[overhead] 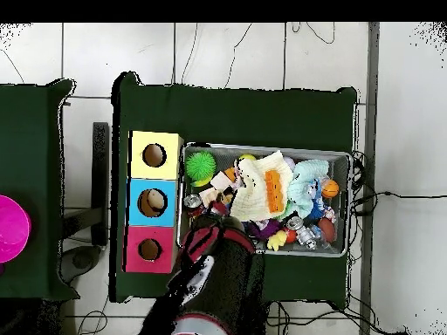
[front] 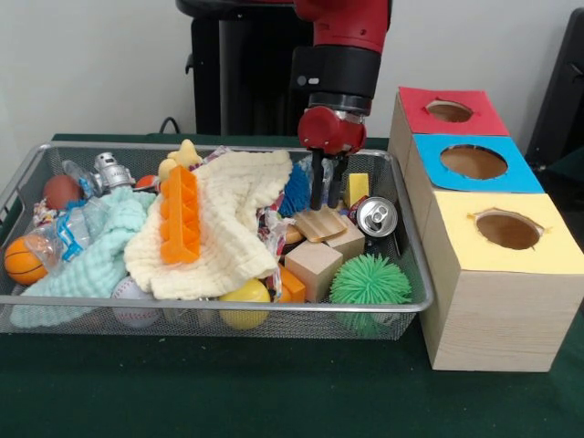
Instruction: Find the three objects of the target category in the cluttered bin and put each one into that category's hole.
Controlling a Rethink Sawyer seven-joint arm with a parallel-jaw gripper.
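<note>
Jaws are open here: the gripper [front: 322, 196] hangs low in the upper middle of the front view, its dark tips down among the clutter over a tan wooden piece [front: 320, 223], and they are parted with a gap between them, though from overhead the arm hides them. The wire basket [front: 228, 308] fills the left and centre of the front view and looks full: a cream waffle cloth [front: 224, 224] with an orange block [front: 180, 214] on it, a mint-green cloth [front: 87, 260], a drink can [front: 376, 216], a green spiky ball [front: 370, 280], wooden cubes and small balls. Of the printed floppy pieces, only a scrap of busy red-and-white print [front: 272, 230] peeks out at the cream cloth's right edge, just left of the tips; the others are not to be made out. The yellow-topped hole [front: 507, 230], at the lower right of the front view, nearest the camera, shows nothing inside from either angle, so I judge the sorting barely begun, all three pieces probably left to find. Basket and boxes sit on a dark green cloth [front: 274, 392] over a table, with a pale wall behind, pale floor tiles [overhead: 227, 52] and loose cables around, and a pink round thing [overhead: 10, 229] at the far left of the overhead view.
</note>
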